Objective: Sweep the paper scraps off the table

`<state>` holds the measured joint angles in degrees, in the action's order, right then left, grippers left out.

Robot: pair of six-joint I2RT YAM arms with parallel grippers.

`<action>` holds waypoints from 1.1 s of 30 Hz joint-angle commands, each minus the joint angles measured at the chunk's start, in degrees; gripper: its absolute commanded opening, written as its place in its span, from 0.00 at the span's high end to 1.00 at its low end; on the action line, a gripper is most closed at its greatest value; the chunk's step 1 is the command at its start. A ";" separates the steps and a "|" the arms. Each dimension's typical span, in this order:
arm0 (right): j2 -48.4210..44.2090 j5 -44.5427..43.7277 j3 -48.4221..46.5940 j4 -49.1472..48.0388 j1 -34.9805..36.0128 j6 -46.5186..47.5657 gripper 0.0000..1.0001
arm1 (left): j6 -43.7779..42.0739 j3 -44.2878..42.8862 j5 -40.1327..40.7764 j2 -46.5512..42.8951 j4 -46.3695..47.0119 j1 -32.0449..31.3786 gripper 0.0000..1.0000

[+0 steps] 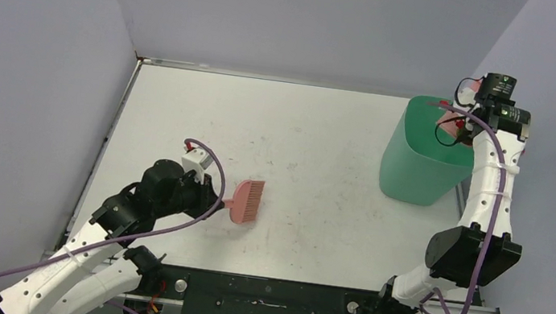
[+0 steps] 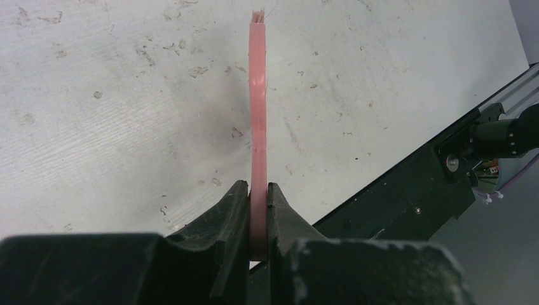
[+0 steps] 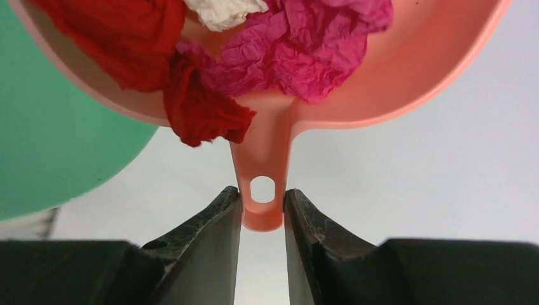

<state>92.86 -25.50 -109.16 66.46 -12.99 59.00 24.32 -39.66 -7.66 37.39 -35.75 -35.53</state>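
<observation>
Scraps [image 3: 305,57] sit bunched in the dustpan [image 3: 419,70]. Red ones are at the left, magenta in the middle, and a bit of white is at the top edge of the right wrist view. One red piece hangs over the pan's rim, just beside the handle. The right fingers [image 3: 224,222] are narrow, pinched on the tip of that handle, one on each side of its hanging hole.

The green bin [image 1: 420,163] fills the left of the right wrist view, close to the pan. From above, the bin stands at the far right of the worktop [image 1: 319,130]. The right arm reaches up beside it, and pink and red show at the bin's far rim. How the pan is tilted there cannot be told.

The left fingers [image 2: 236,213] are narrow too, clamped on the handle of the brush [image 1: 247,202]. The left wrist view shows the handle edge-on, as a thin pink strip running away from the fingers. From above, the brush is at the near left of the worktop, well apart from the bin, its head pointing right and its bristles toward the right. Whether the bristles touch the surface cannot be told.

The worktop is white with dark scuffs and specks. A black rail [image 2: 407,197] runs along its near edge.
</observation>
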 commanded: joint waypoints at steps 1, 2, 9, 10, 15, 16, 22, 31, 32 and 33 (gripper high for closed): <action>-7.74 -15.14 10.42 -16.60 1.95 18.86 0.93 | -0.45 0.11 -0.87 -1.35 4.46 0.20 1.00; -9.58 -16.80 13.35 -21.34 2.55 23.03 0.93 | -0.49 0.11 -0.91 -1.33 4.50 0.21 1.00; -17.83 -20.30 27.43 -44.89 3.69 42.66 0.90 | -1.02 0.66 -1.23 -0.61 4.99 0.28 1.00; -17.70 -20.36 26.98 -44.00 3.75 42.10 0.90 | -1.02 0.70 -1.30 -0.71 5.03 0.28 1.00; -16.44 -20.37 25.46 -39.69 3.77 38.74 0.90 | -1.02 1.15 -1.04 -1.70 5.16 0.28 1.00; -16.52 -20.38 25.63 -39.89 3.77 38.85 0.90 | -1.02 1.24 -1.04 -1.97 5.24 0.28 1.00; -16.96 -20.73 27.21 -41.79 4.51 40.75 0.90 | -1.02 1.28 -0.79 -2.27 5.21 0.28 1.00; -17.88 -23.17 35.53 -36.36 10.93 38.82 0.93 | -1.04 -3.20 4.35 -3.22 5.68 0.28 1.00; -17.77 -24.07 37.33 -36.12 11.77 38.63 0.93 | -0.95 -4.61 5.70 -3.09 5.52 0.28 1.00; -17.61 -24.67 38.79 -35.17 12.47 38.20 0.94 | -0.94 -6.22 6.98 -2.61 5.25 0.35 1.00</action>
<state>76.23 -45.28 -75.18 28.32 -2.98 99.11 23.68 -38.72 -5.41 35.24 -34.46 -35.53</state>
